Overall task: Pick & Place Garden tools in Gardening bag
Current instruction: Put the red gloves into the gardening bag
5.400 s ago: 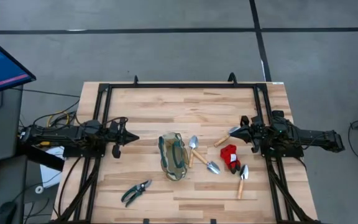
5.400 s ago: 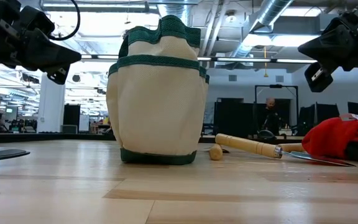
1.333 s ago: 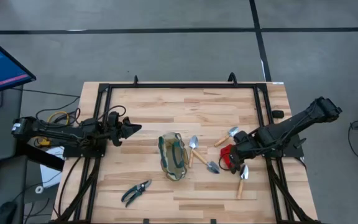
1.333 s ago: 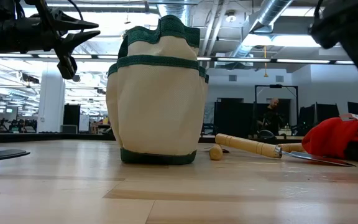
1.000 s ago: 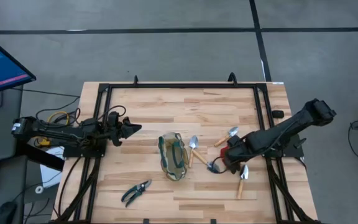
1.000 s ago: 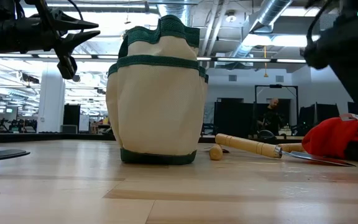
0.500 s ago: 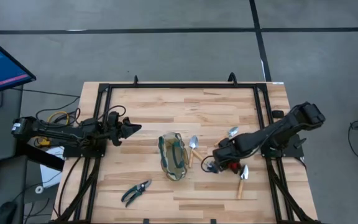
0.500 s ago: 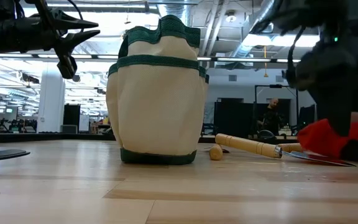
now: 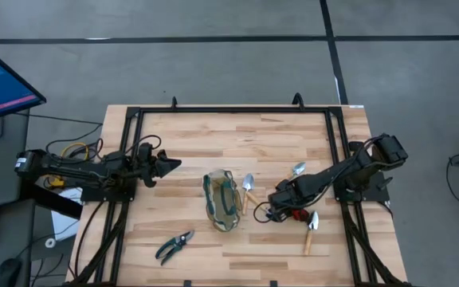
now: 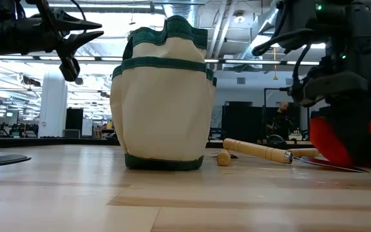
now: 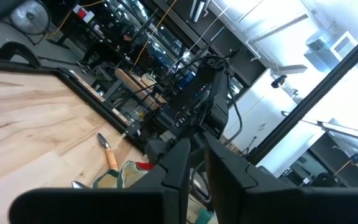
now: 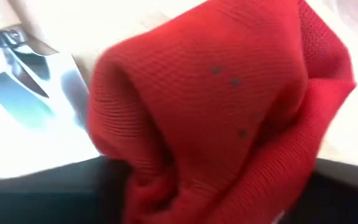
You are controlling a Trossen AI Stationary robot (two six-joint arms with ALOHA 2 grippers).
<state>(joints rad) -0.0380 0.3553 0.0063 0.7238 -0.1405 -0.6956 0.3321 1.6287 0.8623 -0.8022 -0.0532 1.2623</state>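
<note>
A: Where's the right gripper [image 9: 276, 210]?

B: Down at the table right of centre, on the red item [image 9: 298, 213]. Red cloth fills my right wrist view. I can't tell whether it has a grip on the cloth.

A: And the bag [image 9: 221, 200]?

B: Mid-table, upright, mouth up. It's near the gripper, toward the left arm's side, with two crossed trowels between them.

A: Bag axis?

B: The oval runs from the table's near edge to its far edge, across the line the arm would travel. So I'd judge it's a sideways carry over the long rim, then a drop.

A: Which arm is nearer?

B: Neither one clearly. The left gripper [image 9: 166, 165] hangs in the air on the bag's other side, well apart from every tool, with its fingers [image 11: 178, 163] a narrow gap apart and holding nothing.

A: Other tools?

B: Two more trowels [image 9: 311, 226] lie on the right side, one just by the red item and one farther back. The shears [image 9: 174, 245] are toward the front on the left, nearer the left arm. Nothing shows in the bag from above.

A: Risk?

B: The cloth is soft. I judge a carry could drag it into the trowels or snag the bag rim.
</note>
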